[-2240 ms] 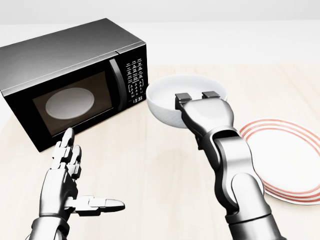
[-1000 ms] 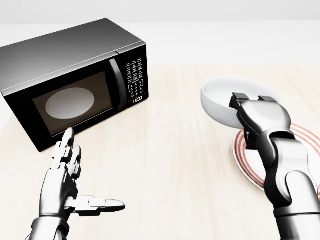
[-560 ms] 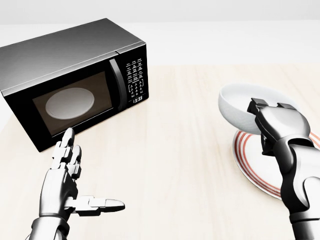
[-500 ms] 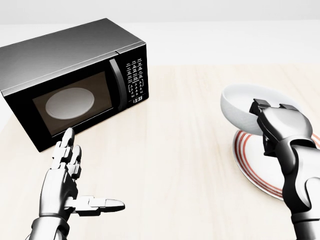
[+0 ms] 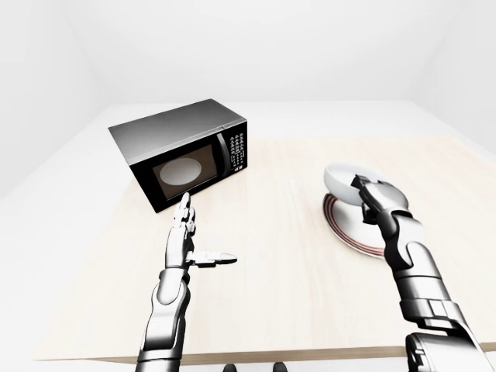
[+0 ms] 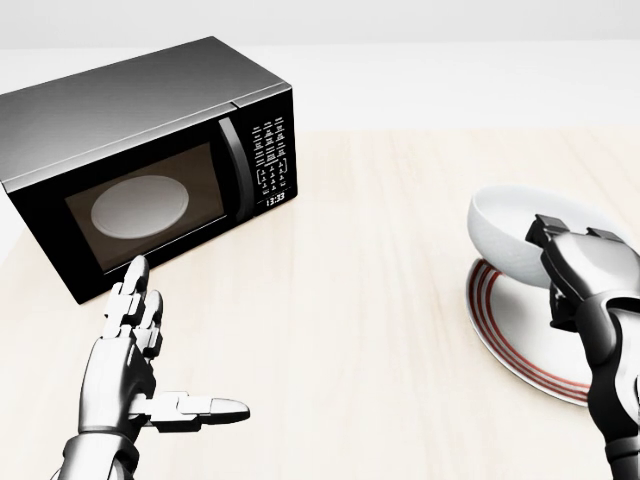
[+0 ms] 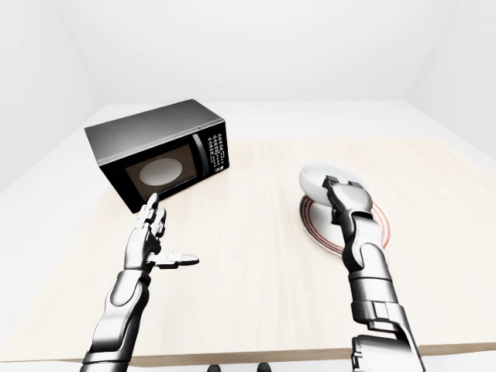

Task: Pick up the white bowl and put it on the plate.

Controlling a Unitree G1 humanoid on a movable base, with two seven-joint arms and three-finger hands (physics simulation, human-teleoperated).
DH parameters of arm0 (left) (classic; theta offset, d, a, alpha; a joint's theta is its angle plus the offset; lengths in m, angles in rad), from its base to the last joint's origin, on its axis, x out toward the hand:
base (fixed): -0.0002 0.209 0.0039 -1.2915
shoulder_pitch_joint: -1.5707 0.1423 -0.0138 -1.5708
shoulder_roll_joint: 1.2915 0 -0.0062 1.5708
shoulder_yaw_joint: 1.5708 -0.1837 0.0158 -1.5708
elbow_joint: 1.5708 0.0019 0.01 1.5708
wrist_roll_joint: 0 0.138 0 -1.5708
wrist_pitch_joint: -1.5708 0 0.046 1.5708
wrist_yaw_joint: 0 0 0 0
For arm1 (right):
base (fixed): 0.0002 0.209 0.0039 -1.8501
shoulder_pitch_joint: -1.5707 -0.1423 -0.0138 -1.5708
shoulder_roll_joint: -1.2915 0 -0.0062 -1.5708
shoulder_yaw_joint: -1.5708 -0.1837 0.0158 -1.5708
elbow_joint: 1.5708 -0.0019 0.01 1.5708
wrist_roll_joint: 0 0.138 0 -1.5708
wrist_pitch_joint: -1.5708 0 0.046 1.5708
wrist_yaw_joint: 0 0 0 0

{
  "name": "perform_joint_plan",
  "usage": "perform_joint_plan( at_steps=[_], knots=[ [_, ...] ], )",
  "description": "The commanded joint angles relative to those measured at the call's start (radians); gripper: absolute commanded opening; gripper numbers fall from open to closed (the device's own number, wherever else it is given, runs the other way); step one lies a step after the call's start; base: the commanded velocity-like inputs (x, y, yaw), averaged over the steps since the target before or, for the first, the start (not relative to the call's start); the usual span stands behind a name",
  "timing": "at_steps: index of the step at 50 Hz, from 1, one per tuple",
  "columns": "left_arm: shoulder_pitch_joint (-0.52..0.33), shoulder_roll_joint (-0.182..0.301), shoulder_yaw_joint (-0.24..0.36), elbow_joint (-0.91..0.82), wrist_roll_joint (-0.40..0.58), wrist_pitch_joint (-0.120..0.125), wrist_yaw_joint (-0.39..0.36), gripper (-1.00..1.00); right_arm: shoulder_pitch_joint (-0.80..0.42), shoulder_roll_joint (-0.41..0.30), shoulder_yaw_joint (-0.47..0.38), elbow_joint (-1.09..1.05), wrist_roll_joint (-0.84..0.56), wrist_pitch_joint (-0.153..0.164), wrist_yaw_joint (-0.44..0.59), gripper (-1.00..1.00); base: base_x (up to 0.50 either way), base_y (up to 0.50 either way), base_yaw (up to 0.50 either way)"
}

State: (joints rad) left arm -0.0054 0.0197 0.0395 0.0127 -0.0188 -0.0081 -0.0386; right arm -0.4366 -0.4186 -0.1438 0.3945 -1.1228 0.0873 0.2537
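The white bowl (image 6: 510, 232) hangs tilted over the left edge of the red-ringed plate (image 6: 520, 335) at the right of the head view. My right hand (image 6: 568, 240) is shut on the bowl's near rim, two dark fingertips hooked over it. The right arm covers part of the plate and runs off the lower right corner. My left hand (image 6: 150, 360) is open at the lower left, fingers up and thumb pointing right, holding nothing.
A black microwave (image 6: 140, 160) with its door closed stands at the upper left on the pale wooden table (image 6: 350, 330). The eye views show the table's near edge (image 5: 294, 358) and white floor around it.
My right hand has carried the bowl rightward from beside the microwave to above the plate's left edge. The left hand and the camera have not moved.
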Motion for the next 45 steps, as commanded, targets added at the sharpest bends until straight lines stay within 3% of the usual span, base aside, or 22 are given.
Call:
perform_joint_plan(
  at_steps=[1, 12, 45],
  knots=[
    [0.0, 0.0, 0.0, 0.0, 0.0, 0.0, 0.0, 1.0, 0.018, -0.021, -0.02, -0.015, 0.021, 0.0, -0.021, -1.0, 0.0, 0.0, 0.0],
    [0.0, 0.0, 0.0, 0.0, 0.0, 0.0, 0.0, 1.0, 0.047, -0.046, -0.053, -0.086, 0.015, 0.0, 0.026, -1.0, 0.0, 0.0, 0.0],
    [0.0, 0.0, 0.0, 0.0, 0.0, 0.0, 0.0, 1.0, 0.085, -0.073, -0.076, -0.004, 0.051, 0.0, -0.048, -1.0, 0.0, 0.0, 0.0]
  ],
)
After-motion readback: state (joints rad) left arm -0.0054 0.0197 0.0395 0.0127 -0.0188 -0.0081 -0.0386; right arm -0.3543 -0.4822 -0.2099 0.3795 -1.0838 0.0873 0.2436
